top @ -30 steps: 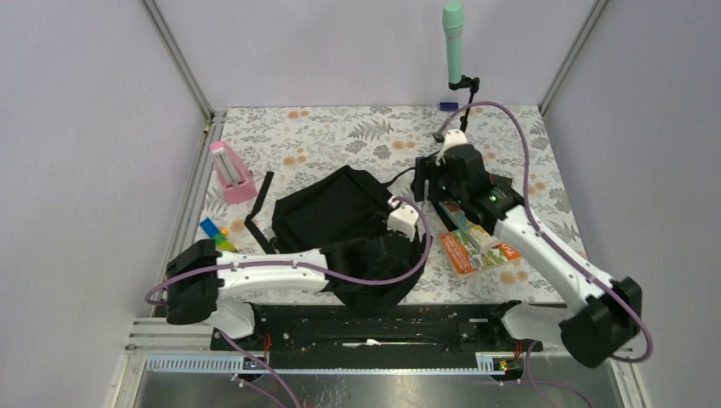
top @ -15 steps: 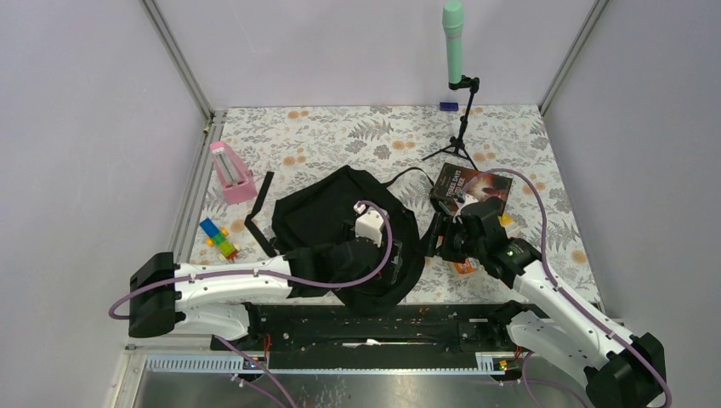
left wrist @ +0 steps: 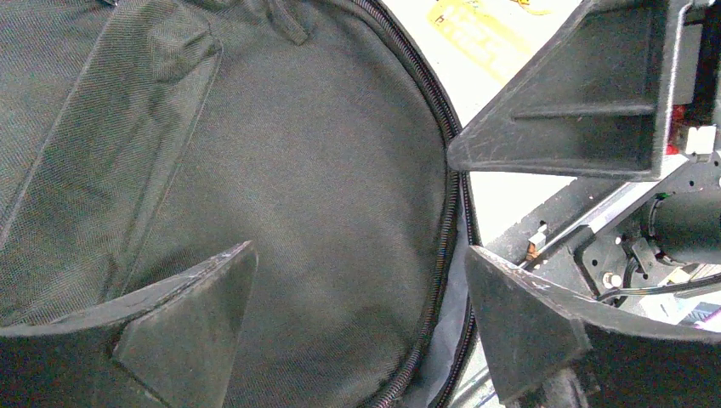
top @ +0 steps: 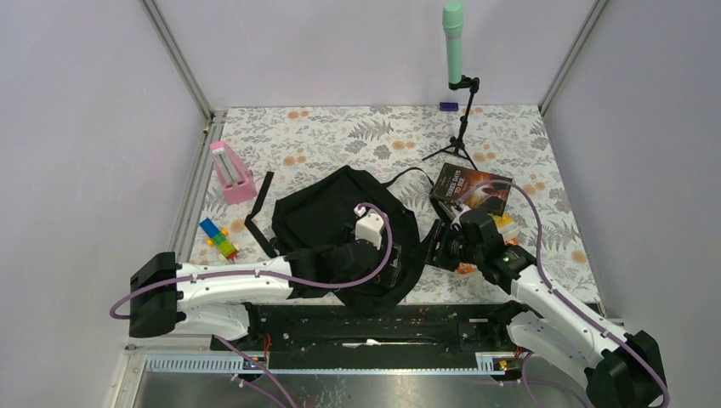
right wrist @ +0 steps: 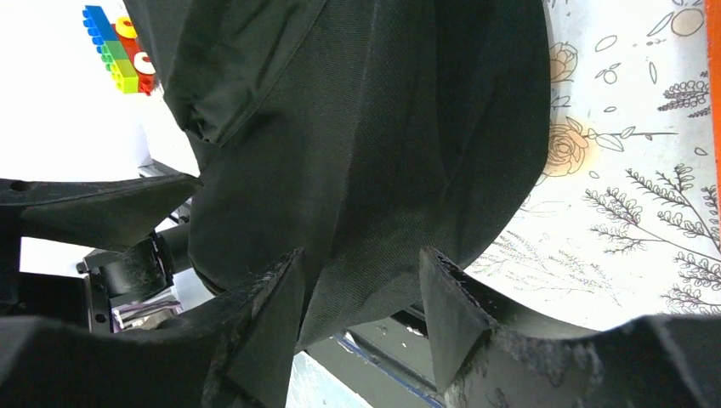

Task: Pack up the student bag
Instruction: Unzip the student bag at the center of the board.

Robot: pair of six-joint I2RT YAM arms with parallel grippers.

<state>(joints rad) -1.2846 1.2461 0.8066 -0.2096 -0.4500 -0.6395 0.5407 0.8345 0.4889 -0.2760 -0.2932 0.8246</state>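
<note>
Jaws parted on both: left gripper (left wrist: 357,255) spread over the large soft black fabric student bag (top: 327,212), which lies mid-table just ahead of the arm bases; right gripper (right wrist: 361,259) likewise spread, holding nothing. Within the last second the right arm has swung off the dark glossy book (top: 472,187) to the bag's right edge. My read: they are opening the mouth first, packing not begun. Only the left wrist view shows the curved black zip (left wrist: 444,212); overhead, the arms hide it.

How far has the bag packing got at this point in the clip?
Done: nothing visibly packed; the book, toy bricks and pink box lie on the table outside the bag. In hand: the left gripper and right gripper, both open, straddle the bag's edge. Left: grip, open it, load the items.
</note>
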